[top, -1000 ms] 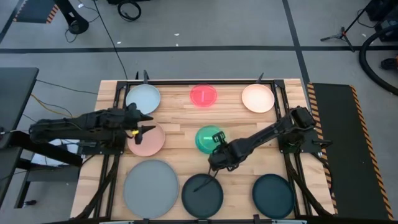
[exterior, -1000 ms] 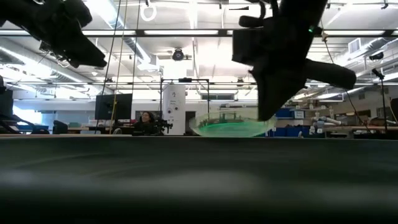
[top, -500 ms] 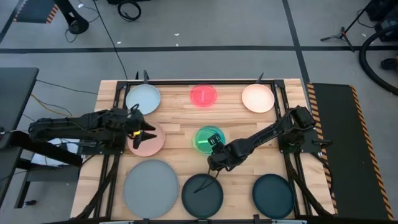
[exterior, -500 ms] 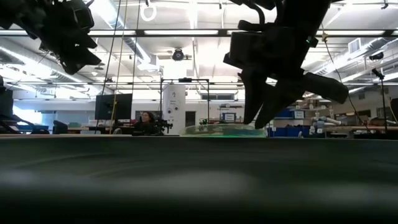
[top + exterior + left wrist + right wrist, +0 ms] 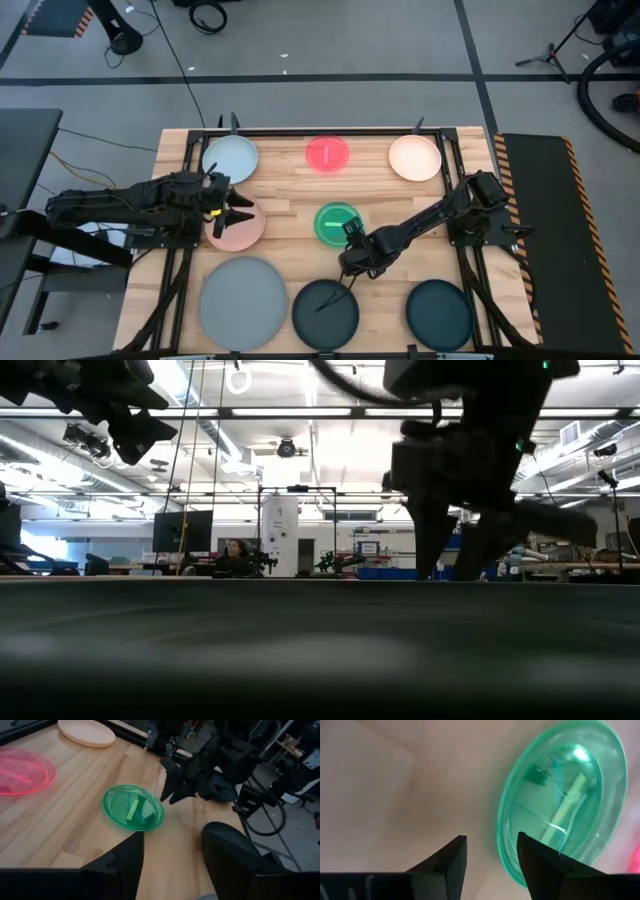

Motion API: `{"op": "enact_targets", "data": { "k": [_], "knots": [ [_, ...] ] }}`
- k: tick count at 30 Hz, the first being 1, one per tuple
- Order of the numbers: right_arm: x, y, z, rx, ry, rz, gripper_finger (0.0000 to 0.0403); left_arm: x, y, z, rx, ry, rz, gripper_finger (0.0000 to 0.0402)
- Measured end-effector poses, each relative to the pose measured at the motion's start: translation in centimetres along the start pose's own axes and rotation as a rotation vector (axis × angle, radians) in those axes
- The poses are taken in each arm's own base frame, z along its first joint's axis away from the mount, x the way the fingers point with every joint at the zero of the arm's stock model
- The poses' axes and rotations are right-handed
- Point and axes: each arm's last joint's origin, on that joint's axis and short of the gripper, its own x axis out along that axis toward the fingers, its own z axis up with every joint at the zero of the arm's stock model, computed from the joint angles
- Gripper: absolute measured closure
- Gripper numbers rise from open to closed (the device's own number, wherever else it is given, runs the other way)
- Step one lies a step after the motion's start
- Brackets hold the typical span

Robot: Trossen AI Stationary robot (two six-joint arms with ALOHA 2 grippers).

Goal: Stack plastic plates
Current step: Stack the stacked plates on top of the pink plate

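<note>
The green plate [image 5: 336,223] (round, glossy clear plastic) lies flat at the middle of the wooden table [image 5: 280,200]. The right gripper [image 5: 349,262], fingers apart and empty, is just beside its rim. The left gripper [image 5: 236,207], also parted, hovers over the matte pink plate [image 5: 240,230].

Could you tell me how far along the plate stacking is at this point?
Barely started: no plates are stacked yet, with only bare table beneath the green plate. The right gripper hangs beside it, jaws open, holding nothing. The left gripper is above the salmon plate, jaws open. The grey, two teal, blue-grey, red and cream plates lie separate.
</note>
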Motion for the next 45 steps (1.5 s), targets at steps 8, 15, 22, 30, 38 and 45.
{"op": "enact_targets", "data": {
  "k": [8,15,22,30,38,45],
  "knots": [
    [1.0,0.4,-0.9,-0.008,0.019,-0.011,0.0224,0.0,0.0,0.0,-0.034,-0.001,-0.002,0.0198],
    [2.0,0.4,-0.8,-0.048,-0.077,-0.055,0.0225,0.0,0.0,0.1,-0.064,-0.007,-0.004,0.0198],
    [2.5,-0.5,-1.3,-0.027,-0.046,-0.081,0.0226,0.0,-0.1,0.1,-0.09,-0.013,-0.007,0.0198],
    [3.0,-1.3,-1.6,-0.024,-0.031,-0.071,0.0274,0.0,-0.1,0.1,-0.09,-0.013,-0.006,0.0198],
    [3.4,-2.1,-2.0,-0.129,-0.018,-0.05,0.0362,0.0,-0.1,0.1,-0.092,-0.001,-0.035,0.0198],
    [2.4,-4.7,-0.5,0.004,-0.032,-0.166,0.0389,0.0,-0.1,0.1,-0.005,-0.002,-0.036,0.0198]
  ]
}}
